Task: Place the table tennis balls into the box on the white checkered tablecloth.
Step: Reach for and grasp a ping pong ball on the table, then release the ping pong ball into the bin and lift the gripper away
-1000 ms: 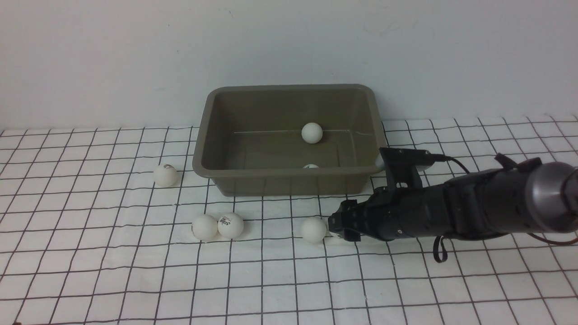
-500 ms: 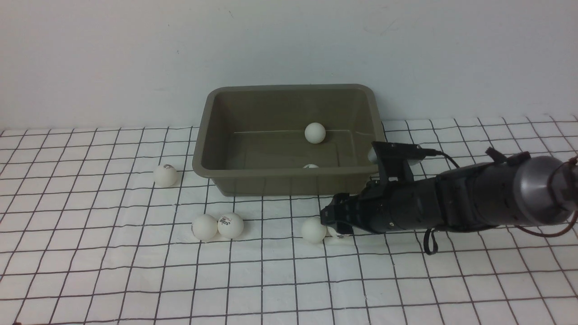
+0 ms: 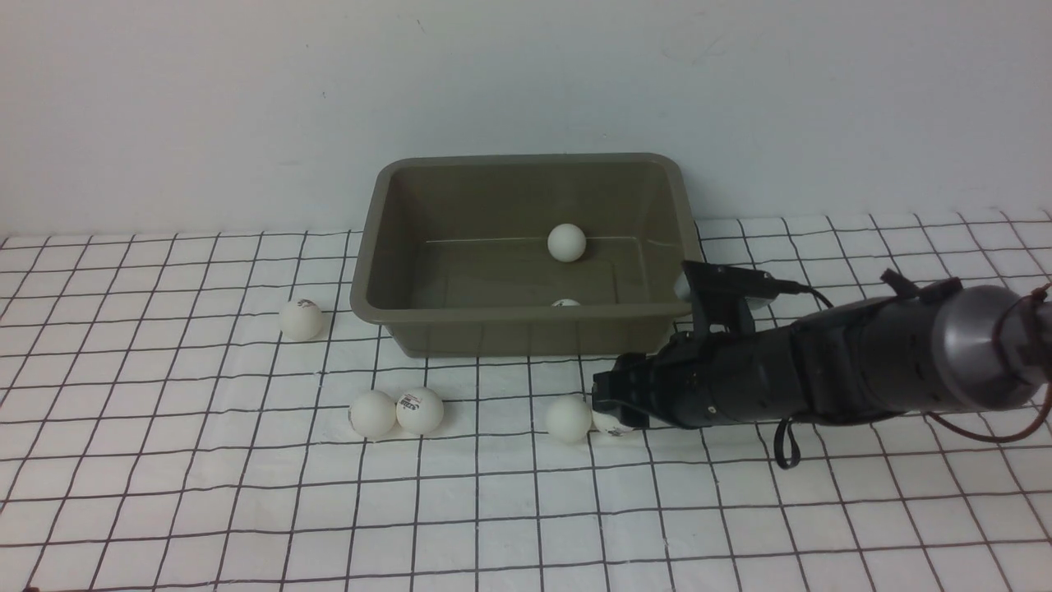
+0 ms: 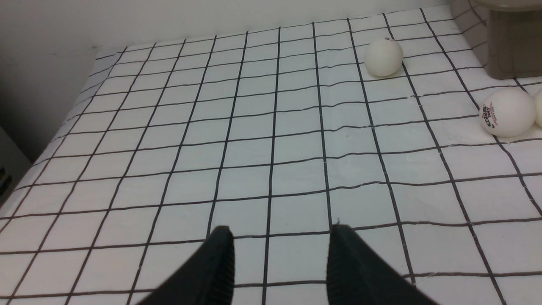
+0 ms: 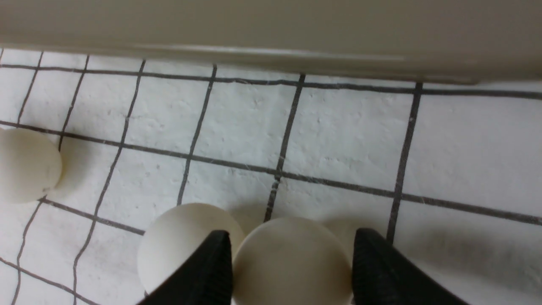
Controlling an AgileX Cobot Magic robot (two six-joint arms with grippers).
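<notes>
Your right gripper [image 3: 610, 408] straddling a ball [image 5: 292, 267] before the box [image 3: 526, 333] at the bench's back edge, pinch unclear, your left gripper [image 4: 279, 243] with fingers spread above the cloth [image 4: 254, 148]

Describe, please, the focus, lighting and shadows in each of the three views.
Front view: soft, even light, slightly hazy, with faint shadows under the balls on the tablecloth. Left wrist view: grid sharp, left tool dark and featureless. Right wrist view: box wall blurred, and the ball framed by the right tool soft-edged.

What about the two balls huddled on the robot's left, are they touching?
Touching. Left wrist view shows the logo ball pressed against its neighbour, no gap between.
</notes>
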